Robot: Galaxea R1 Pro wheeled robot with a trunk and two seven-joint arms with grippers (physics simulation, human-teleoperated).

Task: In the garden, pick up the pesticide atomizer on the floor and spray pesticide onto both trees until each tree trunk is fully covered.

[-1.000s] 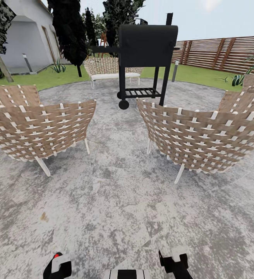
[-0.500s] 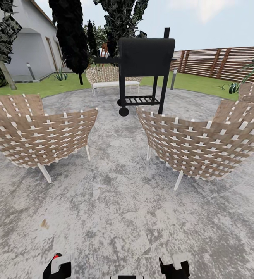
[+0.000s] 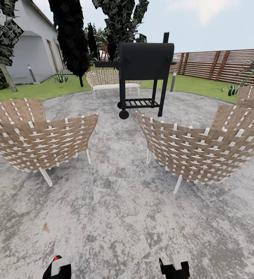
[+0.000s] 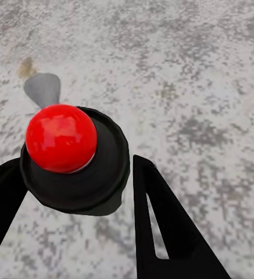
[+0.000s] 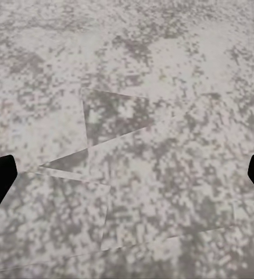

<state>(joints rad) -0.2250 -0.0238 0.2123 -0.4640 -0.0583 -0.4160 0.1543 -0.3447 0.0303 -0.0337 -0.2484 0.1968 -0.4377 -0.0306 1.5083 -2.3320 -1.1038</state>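
Note:
The pesticide atomizer, a black round body with a red ball top, sits between the black fingers of my left gripper, which is shut on it. In the head view the left gripper is at the bottom edge with the atomizer's red top showing. My right gripper is open, with nothing but grey paving between its fingertips. Far left, across the lawn, a tree with a leaning pale grey-brown trunk stands under a dark blocky crown. The pesticide is out of view.
I am on the round grey patio. Two woven chairs stand ahead left and right with a gap between them. Beyond are a black grill, a woven bench, dark cone trees, a house and a slat fence.
The whole head picture has shifted: the chairs and patio sit lower and more sky shows, so the camera has moved. Both grippers stay at the bottom edge as before.

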